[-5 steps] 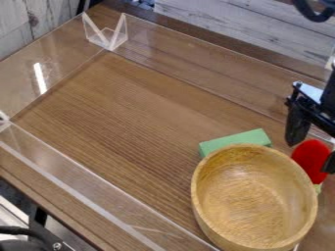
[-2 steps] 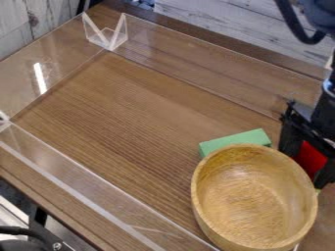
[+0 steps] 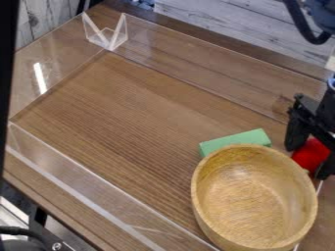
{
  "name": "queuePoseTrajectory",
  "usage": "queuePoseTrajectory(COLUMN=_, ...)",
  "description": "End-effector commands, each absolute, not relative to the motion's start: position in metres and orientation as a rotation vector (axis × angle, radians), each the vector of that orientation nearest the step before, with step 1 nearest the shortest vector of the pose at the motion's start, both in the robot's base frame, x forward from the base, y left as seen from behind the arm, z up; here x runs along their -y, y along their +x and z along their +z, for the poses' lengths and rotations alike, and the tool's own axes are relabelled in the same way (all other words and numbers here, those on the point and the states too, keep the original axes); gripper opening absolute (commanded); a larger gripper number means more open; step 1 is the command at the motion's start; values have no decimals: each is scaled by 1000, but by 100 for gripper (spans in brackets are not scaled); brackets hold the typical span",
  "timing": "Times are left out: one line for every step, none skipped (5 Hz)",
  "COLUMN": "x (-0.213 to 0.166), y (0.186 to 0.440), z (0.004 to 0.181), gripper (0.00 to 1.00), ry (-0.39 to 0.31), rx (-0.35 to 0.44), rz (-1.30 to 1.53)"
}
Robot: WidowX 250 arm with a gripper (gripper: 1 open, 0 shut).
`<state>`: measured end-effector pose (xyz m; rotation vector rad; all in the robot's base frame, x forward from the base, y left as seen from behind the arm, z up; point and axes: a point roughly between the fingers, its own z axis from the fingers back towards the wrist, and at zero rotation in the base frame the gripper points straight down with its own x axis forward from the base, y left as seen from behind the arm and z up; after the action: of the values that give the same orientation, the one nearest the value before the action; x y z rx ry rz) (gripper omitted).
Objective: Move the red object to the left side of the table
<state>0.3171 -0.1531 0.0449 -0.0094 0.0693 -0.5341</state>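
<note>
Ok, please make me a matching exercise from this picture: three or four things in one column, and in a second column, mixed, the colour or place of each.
Things:
1. wooden bowl
2. green block
3. red object
4. gripper

Descriptions:
A. black, open, right above the red toy
B. flat, touching the bowl's far rim
C. empty, at the near right of the table
D. small, by the right edge, behind the bowl

Pairs: 1-C, 2-B, 3-D, 4-A

Red object (image 3: 311, 155) right of sponge block (image 3: 236, 143), behind bowl (image 3: 254, 200).
</note>
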Motion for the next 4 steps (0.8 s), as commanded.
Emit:
queuePoseTrajectory(x=153, y=331, z=67, gripper=100, ry=-20, rx=-3, rz=-638)
queuePoseTrajectory(x=155, y=318, z=67, gripper=100, ry=-24, rx=-8, rz=-726)
queuePoseTrajectory(x=158, y=306, z=68, gripper=100, ry=-26, rx=-10, rz=-815)
queuePoseTrajectory(x=158, y=314, z=69, gripper=100, ry=-20, rx=-2, rz=-842)
